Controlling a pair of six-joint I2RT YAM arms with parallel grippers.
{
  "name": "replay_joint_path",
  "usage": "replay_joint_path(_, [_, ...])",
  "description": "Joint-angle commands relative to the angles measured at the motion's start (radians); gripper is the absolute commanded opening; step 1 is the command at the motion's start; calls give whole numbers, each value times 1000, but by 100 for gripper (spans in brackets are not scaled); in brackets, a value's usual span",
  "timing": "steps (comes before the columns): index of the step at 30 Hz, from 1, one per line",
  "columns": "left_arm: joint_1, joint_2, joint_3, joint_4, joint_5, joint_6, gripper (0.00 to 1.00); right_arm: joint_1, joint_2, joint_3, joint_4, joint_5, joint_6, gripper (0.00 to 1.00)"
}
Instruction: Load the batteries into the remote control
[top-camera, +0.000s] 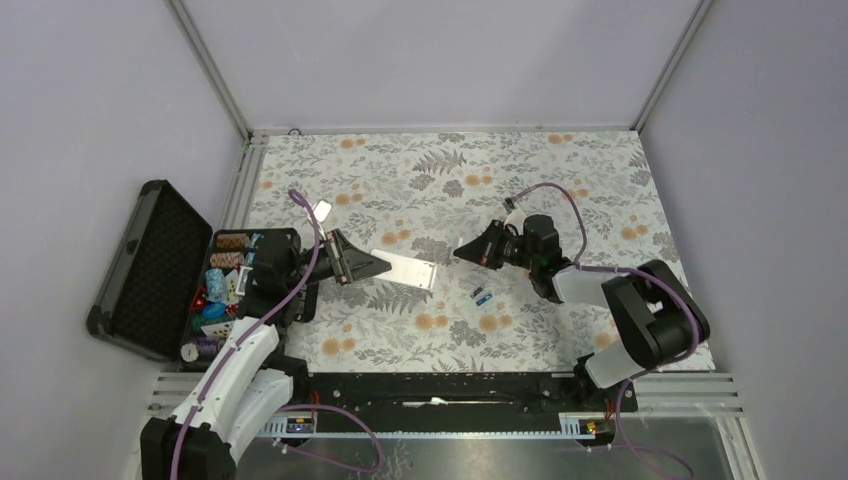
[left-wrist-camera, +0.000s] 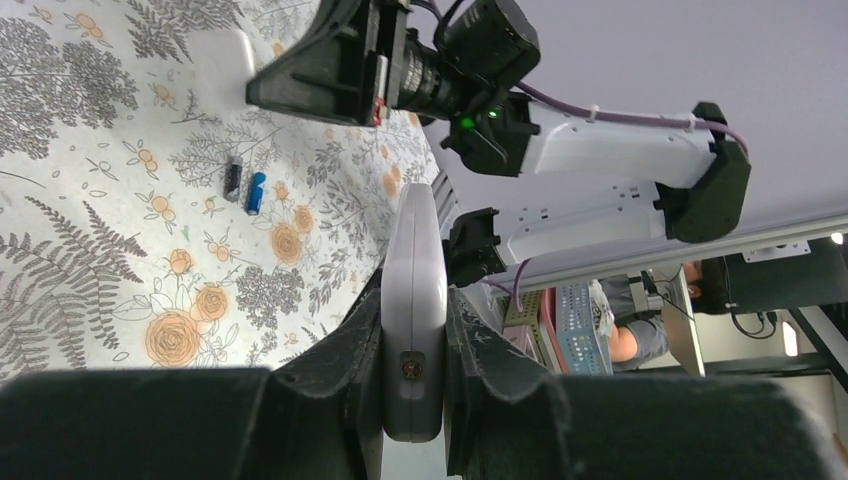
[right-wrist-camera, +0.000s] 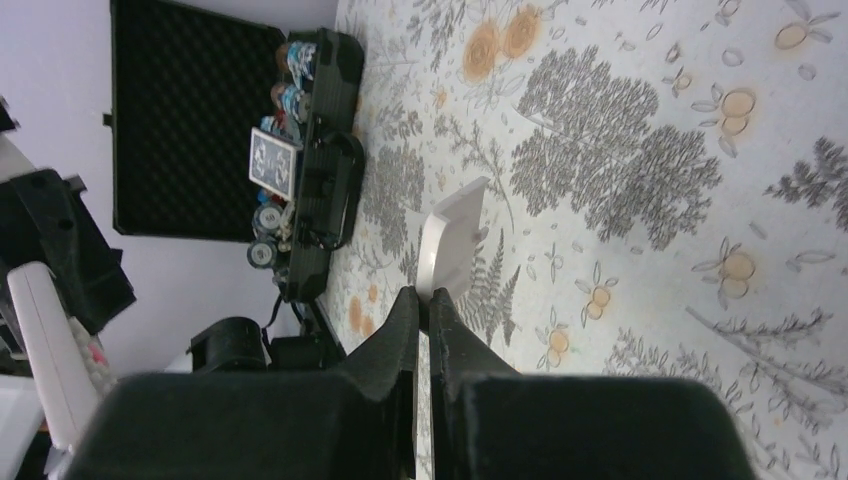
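From above, the left tool (top-camera: 375, 265) is clenched on the remote control (top-camera: 410, 271). It holds the handset off the worktop (top-camera: 560, 180), just to the right of the open black case (top-camera: 150, 265), with the free end pointing away from the case. The batteries (top-camera: 482, 296) lie side by side on the worktop, farther from the case than the remote control. The right tool (top-camera: 462, 250) sits about as far from the case as the batteries, its tip turned toward the case.

In the left wrist view, the remote control stands edge-on between the two fingers (left-wrist-camera: 335, 360), gripped at one end. The batteries, one blue and one dark, lie apart from it on the worktop.

In the right wrist view, the right tool's fingers (right-wrist-camera: 400, 335) are pressed together, clenched. A thin white plate (right-wrist-camera: 452, 235) shows right at their tips, on the side toward the case. It is pinched between them, off the worktop. Poker chips and a card deck (right-wrist-camera: 273, 163) fill the case.
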Motion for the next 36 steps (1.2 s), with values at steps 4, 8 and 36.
replay_joint_path(4, [7,8,-10,141,70,-29,0,-67,214,-8,462,-119,169,0])
replay_joint_path(8, [7,8,-9,147,77,-29,0,-82,335,1,565,-143,203,0])
replay_joint_path(36, [7,34,-12,143,73,-17,0,-134,526,10,544,-152,202,5])
